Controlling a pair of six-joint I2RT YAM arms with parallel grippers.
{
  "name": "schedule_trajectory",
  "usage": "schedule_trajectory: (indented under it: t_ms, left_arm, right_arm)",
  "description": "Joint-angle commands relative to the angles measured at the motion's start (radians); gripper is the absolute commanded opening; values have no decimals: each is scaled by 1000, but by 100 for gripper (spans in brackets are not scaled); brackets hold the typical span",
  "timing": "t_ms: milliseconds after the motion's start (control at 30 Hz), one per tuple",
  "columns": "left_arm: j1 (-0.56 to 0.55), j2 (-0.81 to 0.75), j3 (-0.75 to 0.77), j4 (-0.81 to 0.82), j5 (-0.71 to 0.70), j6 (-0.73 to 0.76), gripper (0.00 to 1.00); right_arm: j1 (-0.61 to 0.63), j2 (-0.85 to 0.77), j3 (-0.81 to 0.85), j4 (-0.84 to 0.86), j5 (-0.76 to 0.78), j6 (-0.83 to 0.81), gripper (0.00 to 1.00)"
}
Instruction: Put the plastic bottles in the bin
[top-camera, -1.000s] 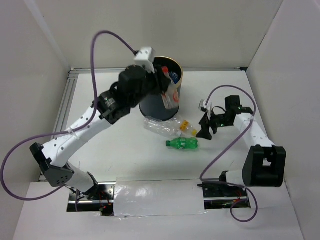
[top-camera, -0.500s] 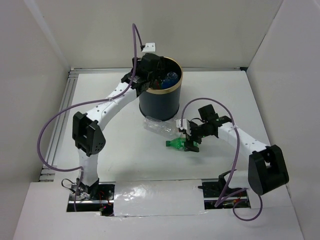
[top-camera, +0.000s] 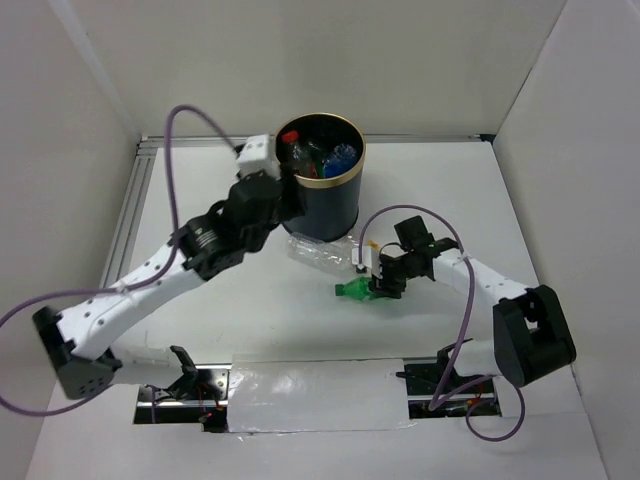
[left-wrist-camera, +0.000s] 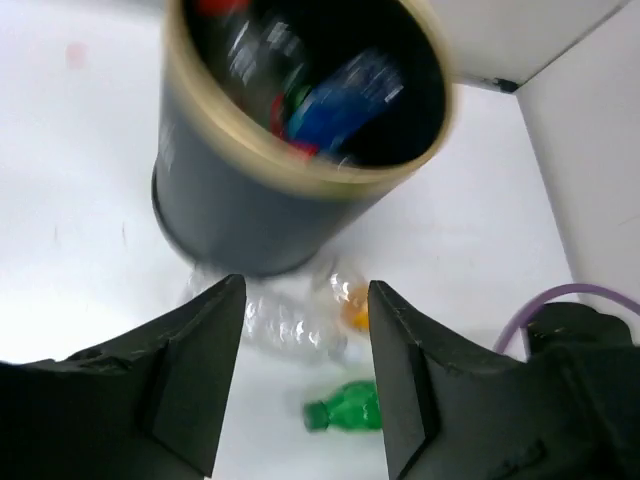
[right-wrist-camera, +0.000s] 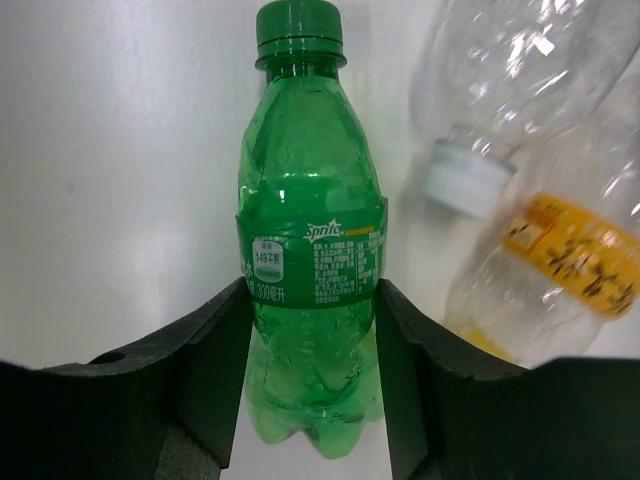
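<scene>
Right arm clamped on a green bottle, left arm hanging open by the bin.

On the white tabletop (top-camera: 450, 190), just near of the dark gold-rimmed bin (top-camera: 322, 208), the right fingers (right-wrist-camera: 228, 340) are closed on the green bottle (right-wrist-camera: 310, 200) — one pressed against each side of its label. The bottle lies on its side with its cap pointing left. Between it and the bin lie a crushed clear bottle (top-camera: 318, 252) with a white cap and a yellow-labelled bottle (right-wrist-camera: 565, 255), close together. The left fingers (left-wrist-camera: 215, 340) are spread wide with nothing between them, up beside the bin's left rim. Inside the bin several bottles (top-camera: 318, 155) are heaped — a red cap and a blue label show; the left wrist view is too blurred for more.
</scene>
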Motion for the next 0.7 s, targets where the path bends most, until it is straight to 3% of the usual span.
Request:
schedule_trajectory:
  t_ms: [0,33,67,133,267,367,467,667]
  left_arm:
    - [30,-78,-235,-142,70,-513,63]
    - [53,-104,-331,-114,145,-607,63]
    - [53,-104,-373,-84,182,-608,63]
    - [84,-92,-465,-21,245,-695,71]
    - [160,-35,-550,157,393,-764,84]
    - [194,43,-568,278,479,-801,93]
    - [205,121,-569,350,531,-825,96]
    - [215,233,-559,450,605,-874,99]
  right_arm:
    - [-63,-98,2,-193,-84,-109,19]
    - [-139,-164,80,-283,-139,-152,17]
    - [-140,-198,81,-319,-140,-153,15]
    - [-199,-253,181,-359,-190,-182,15]
    - [-276,-298,360,-291,-253,-110,14]
    - [-286,-278,462,-105,-287,37,12]
    - [-244,-183,534,116,-257,178,14]
    - [-53,156,879,199,-137,239,19]
